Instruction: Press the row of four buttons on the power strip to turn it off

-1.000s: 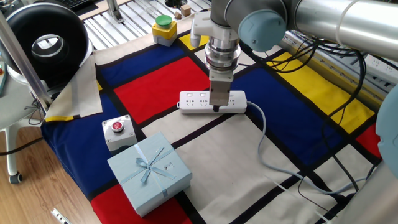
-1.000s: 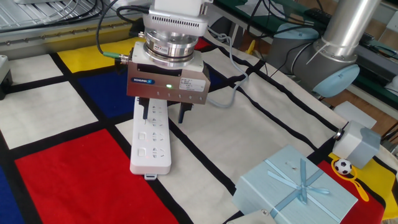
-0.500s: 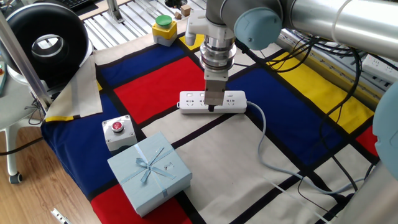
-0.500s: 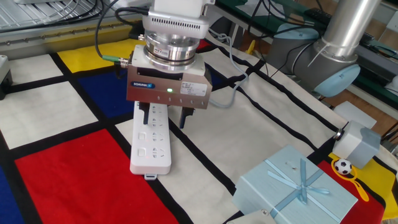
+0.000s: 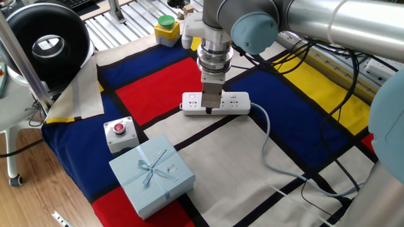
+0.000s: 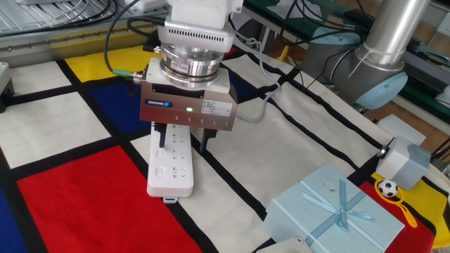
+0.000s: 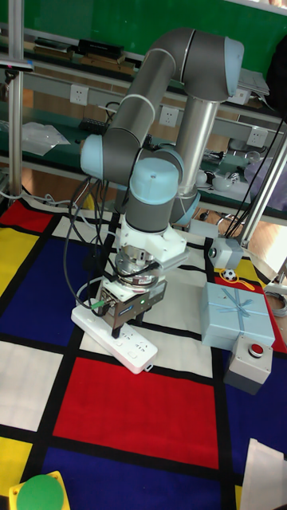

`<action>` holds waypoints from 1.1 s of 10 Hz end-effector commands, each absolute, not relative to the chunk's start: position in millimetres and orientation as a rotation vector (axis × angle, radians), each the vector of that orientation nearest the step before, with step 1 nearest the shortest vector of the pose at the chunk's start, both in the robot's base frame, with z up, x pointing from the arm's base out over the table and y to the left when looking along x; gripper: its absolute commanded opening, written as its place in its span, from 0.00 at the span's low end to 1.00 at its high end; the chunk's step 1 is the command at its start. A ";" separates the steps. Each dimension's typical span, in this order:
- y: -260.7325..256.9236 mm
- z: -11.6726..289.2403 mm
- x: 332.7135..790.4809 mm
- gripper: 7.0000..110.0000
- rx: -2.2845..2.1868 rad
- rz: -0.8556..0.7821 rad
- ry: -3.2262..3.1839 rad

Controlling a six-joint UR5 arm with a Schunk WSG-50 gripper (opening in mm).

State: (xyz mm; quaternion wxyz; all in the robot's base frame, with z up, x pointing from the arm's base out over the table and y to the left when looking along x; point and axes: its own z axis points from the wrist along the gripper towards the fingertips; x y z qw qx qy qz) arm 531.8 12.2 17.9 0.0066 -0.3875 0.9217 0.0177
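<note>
The arm is seen reaching in from the upper right of the one fixed view, its wrist turned straight down so that the gripper is held vertically over the power strip, which is laid at the centre of the frame on the checked cloth of the tabletop. In the other fixed view the gripper is shown from above and close up: two dark fingers are spread with a clear gap between them, one lowered onto the upper face of the power strip and the other set just beside its right edge. The four buttons are seen as small white switches along the left side of the strip, and the left finger is placed on or just above that row; actual contact cannot be told. In the tall fixed view the gripper is seen over the middle of the strip, at the centre left of the frame. Compared with one second ago, the gripper has been shifted along the strip: towards the left end in the one fixed view, and towards the bottom in the other fixed view. The strip itself has not been moved. The blue gift box and the grey box with a red button are left at the lower left, well apart from the strip.
</note>
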 end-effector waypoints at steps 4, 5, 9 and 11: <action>10.5 15.2 527.7 0.57 -1.194 0.033 2.918; 10.2 15.7 527.4 0.57 -1.195 0.032 2.920; 15.8 24.3 528.5 0.57 -1.193 0.075 2.906; 19.1 23.1 533.6 0.57 -1.185 0.092 2.889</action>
